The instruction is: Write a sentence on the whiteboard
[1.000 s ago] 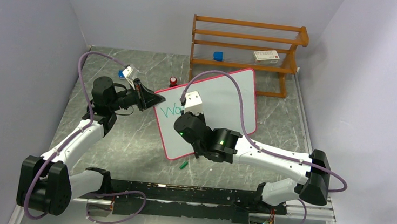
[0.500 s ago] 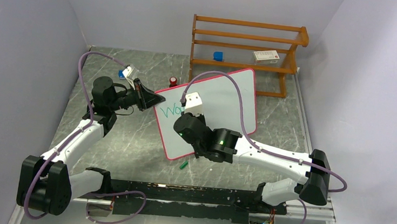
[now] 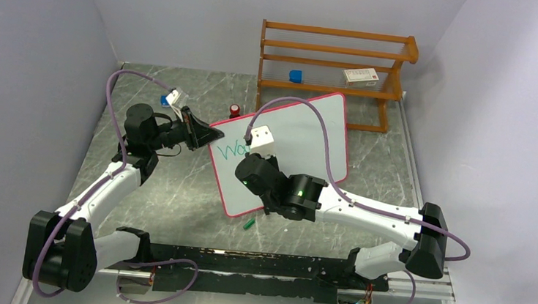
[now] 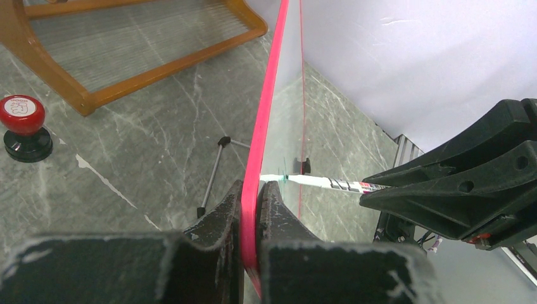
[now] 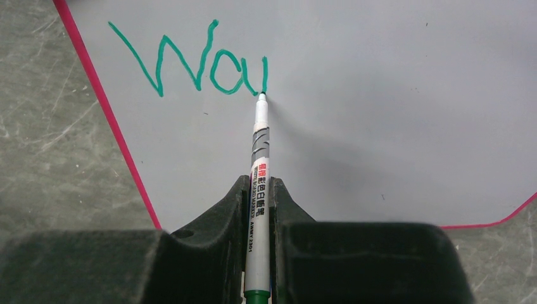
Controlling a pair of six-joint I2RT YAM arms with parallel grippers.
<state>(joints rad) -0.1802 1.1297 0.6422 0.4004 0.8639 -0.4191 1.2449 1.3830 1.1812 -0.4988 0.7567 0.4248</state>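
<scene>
The whiteboard stands tilted in the middle of the table, white with a pink-red frame. My left gripper is shut on its left edge, the frame pinched between both fingers. My right gripper is shut on a white marker with a green end. The marker tip touches the board at the end of green letters "Wa" and an upstroke. From the left wrist view the marker meets the board face from the right.
A wooden rack stands behind the board, holding a blue block and a small white box. A red-topped knob sits by the board's far left corner. A green cap lies on the table below the board.
The right wrist has hardly moved with the marker. The left arm and board have not moved.
</scene>
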